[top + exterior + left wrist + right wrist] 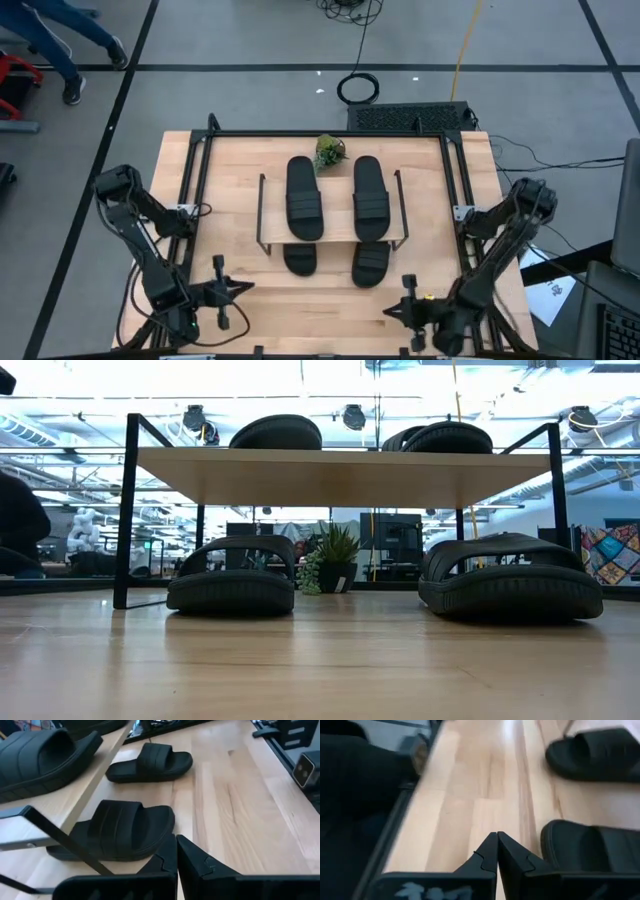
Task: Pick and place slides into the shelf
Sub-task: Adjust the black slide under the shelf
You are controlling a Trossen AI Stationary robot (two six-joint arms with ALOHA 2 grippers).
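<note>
slides just beyond shut left end effector

Bare table before the shelf; slides crowding both tiers.

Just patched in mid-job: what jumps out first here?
The shelf at mid-table holds four black slides: two on its top board, two under it poking out in front. Both grippers, left and right, sit shut and empty near the front edge.
</note>
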